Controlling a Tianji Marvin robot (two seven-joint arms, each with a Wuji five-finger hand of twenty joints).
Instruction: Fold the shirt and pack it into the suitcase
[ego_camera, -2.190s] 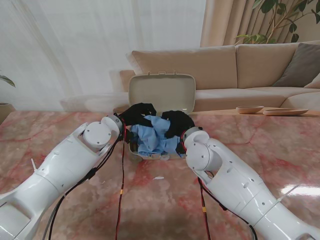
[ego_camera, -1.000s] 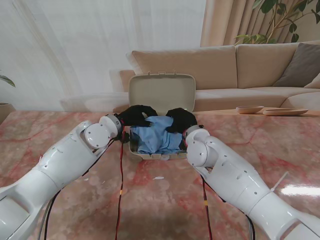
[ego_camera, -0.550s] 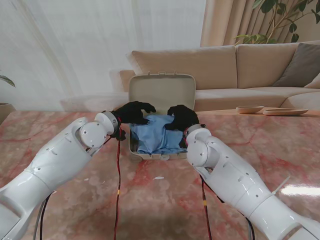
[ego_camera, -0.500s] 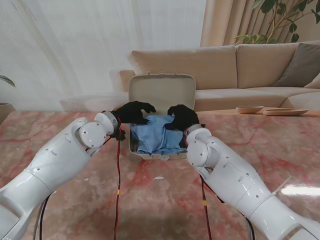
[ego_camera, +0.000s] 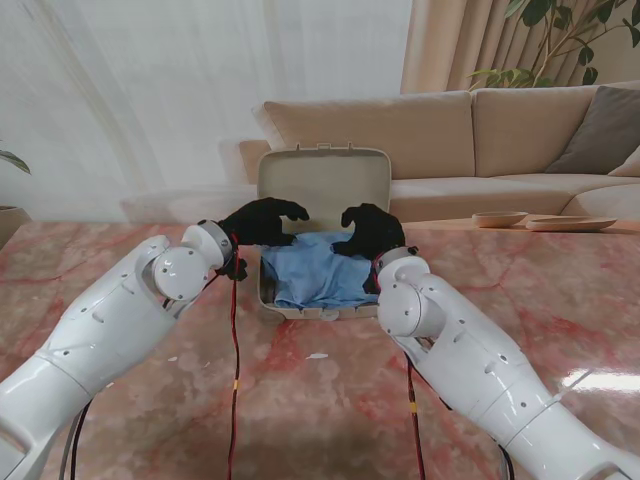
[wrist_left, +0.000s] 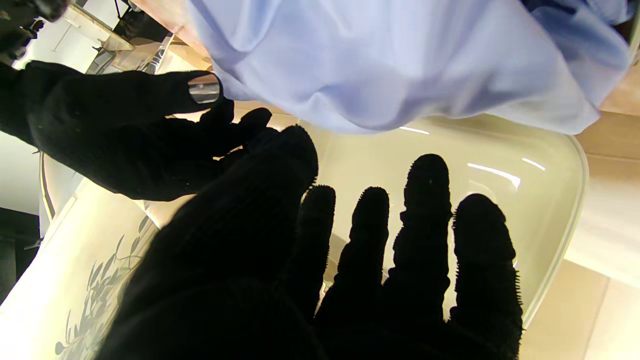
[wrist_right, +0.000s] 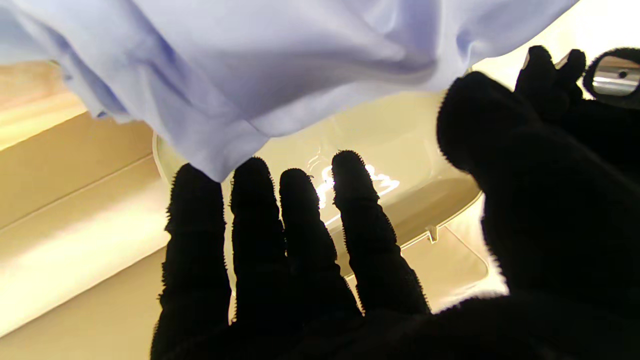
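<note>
Stand view. Shirt (ego_camera: 318, 272), pale blue, bundled inside the suitcase (ego_camera: 290, 308) tray on the marble worktop (ego_camera: 300, 400); lid (ego_camera: 324, 185) upright behind. Left hand (ego_camera: 262, 220) and right hand (ego_camera: 372, 230) poised over the far corners of the cloth, fingers curled downward and spread, holding nothing. Step in hand, as judged: tucking and flattening the packed shirt before closing. To do well: press with flat fingers from the centre outward, keep every fold inside the tray rim, clear the near edge where cloth lies close to the lip, and lift both hands straight up so no fabric is dragged out.

Left wrist view. Fingers (wrist_left: 425, 240) extended and separated, thumb (wrist_left: 260, 200) set apart, none closed on cloth. Shirt (wrist_left: 380, 65) just beyond the fingertips with a gap visible; glossy lid interior (wrist_left: 540, 165) behind. Right hand (wrist_left: 110, 130) visible opposite, also loosely spread.

Right wrist view. Four fingers (wrist_right: 295, 235) side by side and straight, thumb (wrist_right: 500, 150) wide of them, nothing held. Outermost fingertip at the hanging shirt (wrist_right: 240, 75) edge; contact or mere overlap not resolvable. Lid (wrist_right: 380, 150) beyond, left hand (wrist_right: 575, 85) at the frame corner.
</note>
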